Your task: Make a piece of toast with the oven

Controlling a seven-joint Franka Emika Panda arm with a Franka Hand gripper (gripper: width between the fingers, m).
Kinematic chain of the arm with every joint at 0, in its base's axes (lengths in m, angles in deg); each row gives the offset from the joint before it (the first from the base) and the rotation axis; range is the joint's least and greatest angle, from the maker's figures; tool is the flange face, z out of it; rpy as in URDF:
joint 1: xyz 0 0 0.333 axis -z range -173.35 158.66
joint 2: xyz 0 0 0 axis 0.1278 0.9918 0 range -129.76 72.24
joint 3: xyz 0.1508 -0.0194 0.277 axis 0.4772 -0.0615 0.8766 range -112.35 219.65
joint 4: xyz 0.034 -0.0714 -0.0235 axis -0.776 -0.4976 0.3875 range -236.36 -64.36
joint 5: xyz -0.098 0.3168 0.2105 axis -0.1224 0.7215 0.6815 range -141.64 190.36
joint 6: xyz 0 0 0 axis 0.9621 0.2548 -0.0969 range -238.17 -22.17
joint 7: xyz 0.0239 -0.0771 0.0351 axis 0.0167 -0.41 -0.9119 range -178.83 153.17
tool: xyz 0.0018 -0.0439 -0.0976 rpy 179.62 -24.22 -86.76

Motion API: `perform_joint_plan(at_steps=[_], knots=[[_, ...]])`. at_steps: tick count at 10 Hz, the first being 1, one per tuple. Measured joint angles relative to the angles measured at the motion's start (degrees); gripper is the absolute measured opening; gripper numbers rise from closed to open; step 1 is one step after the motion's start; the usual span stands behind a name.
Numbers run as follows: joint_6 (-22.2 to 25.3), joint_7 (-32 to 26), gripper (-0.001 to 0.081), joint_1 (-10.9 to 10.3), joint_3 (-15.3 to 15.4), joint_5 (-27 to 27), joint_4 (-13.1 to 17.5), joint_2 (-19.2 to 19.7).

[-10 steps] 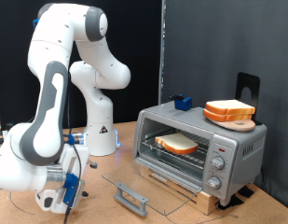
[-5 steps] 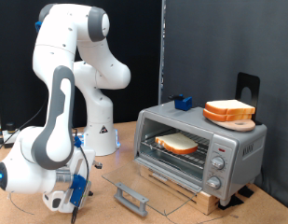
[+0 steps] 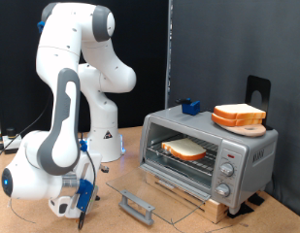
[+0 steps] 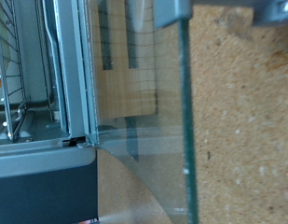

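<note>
The gripper (image 3: 80, 202) sits low over the tabletop (image 3: 237, 221) at the exterior view's lower left, with the white arm (image 3: 64, 107) folded above it. Its jaws are spread wide, though in the exterior view they are small and partly hidden, and in the wrist view only grey finger bases show at the picture's edge. Nothing is seen between them.

Just beyond the jaws, towards the exterior view's right, lies the oven's glass door (image 3: 154, 189), dropped open and nearly flat, with its grey bar handle (image 3: 136, 206) at the near edge, close to the gripper but apart from it. The wrist view looks along this pane: the glass door's edge (image 4: 185, 121) runs across the particle-board surface, and behind it the oven's silver frame and part of the wire rack (image 4: 18, 84) appear.

Farther from the jaws stands the oven (image 3: 210, 153), a small boxy silver unit with round knobs (image 3: 225, 169) on its right panel. Inside, on the rack, lies the piece of toast (image 3: 185, 149): a single flat, roughly square slice with a pale cream face and an orange-brown crust, lying level in the open cavity, well apart from the gripper.

On the oven's roof, farthest from the jaws, a thicker stack of bread slices (image 3: 237, 115) rests on a wooden board (image 3: 249, 127). A small blue object (image 3: 191, 107) sits at the roof's back corner.
</note>
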Motion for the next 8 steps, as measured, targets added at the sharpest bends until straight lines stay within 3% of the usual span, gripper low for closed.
perform_joint_plan(at_steps=[5, 8], knots=[[1.73, -3.33, 0.0804, -0.27, 3.79, 1.42, -6.43, -4.4], [8.31, -4.05, 0.0804, 0.4, 4.25, 3.96, -7.81, -8.12]])
